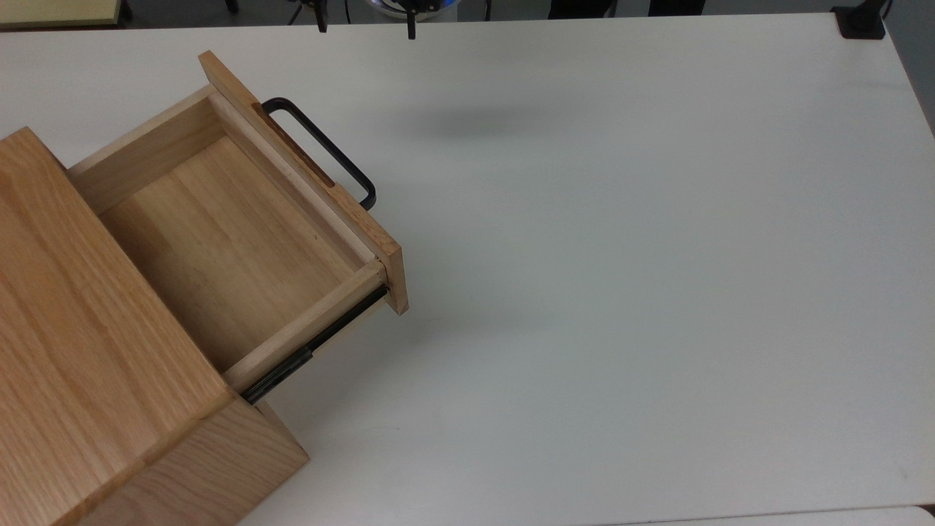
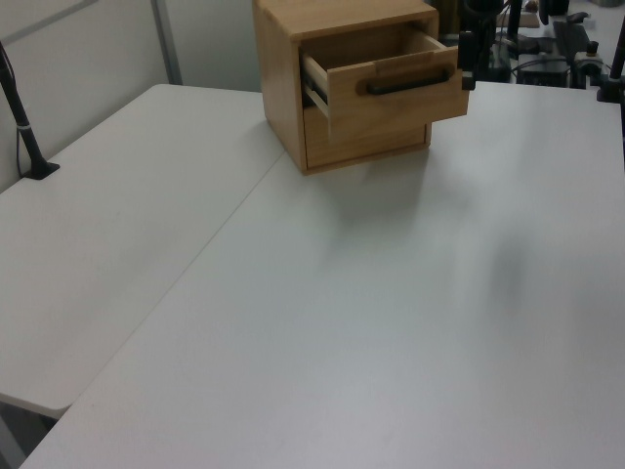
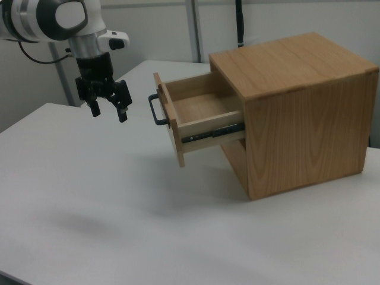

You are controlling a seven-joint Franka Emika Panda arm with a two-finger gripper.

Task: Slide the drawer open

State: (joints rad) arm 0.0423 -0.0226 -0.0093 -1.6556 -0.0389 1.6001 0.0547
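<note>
Oak drawer [image 3: 199, 122] pulled well out of the cabinet [image 3: 303, 110] (black bar handle [image 3: 155, 110] untouched). Gripper [image 3: 108, 111] aloft beside it, fingers spread wide, holding nothing.

Oak, black and white

The drawer [image 1: 241, 241] is light oak with straight pale grain, its handle [image 1: 325, 150] and side rail [image 1: 314, 347] black; the cabinet [image 3: 297, 113] at the right view's right is a warmer honey oak with streaked grain. The surface [image 1: 621, 292] is plain matte white. The end effector [image 3: 108, 113], upper left in the right view, is black, below a white arm [image 3: 53, 18] with grey bands.
</note>
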